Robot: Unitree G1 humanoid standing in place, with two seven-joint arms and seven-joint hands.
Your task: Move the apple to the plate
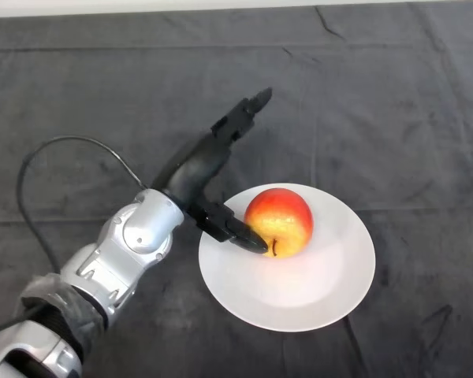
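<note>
A: What is the biggest thing around the hand?

B: The table (394, 94) under its dark cloth, which lies beneath the hand and runs out on every side of it.

A: And next in size?

B: The silver-grey left arm (126, 244), coming up from the lower left and ending in the black left hand (195, 169). Then the white plate (331, 291), which sits just to the right of the hand and a little nearer the robot; the thumb reaches over its left rim.

A: How is the hand set?

B: Spread wide. The fingers (240, 118) point level, away and to the right, clear of everything, while the thumb (235, 230) stretches the other way, towards the fruit.

A: Where is the apple?

B: The red and yellow apple (282, 216) rests on the plate, left of its middle, right at the thumb's tip. The tip seems to touch its lower left side; nothing is curled round it.
</note>
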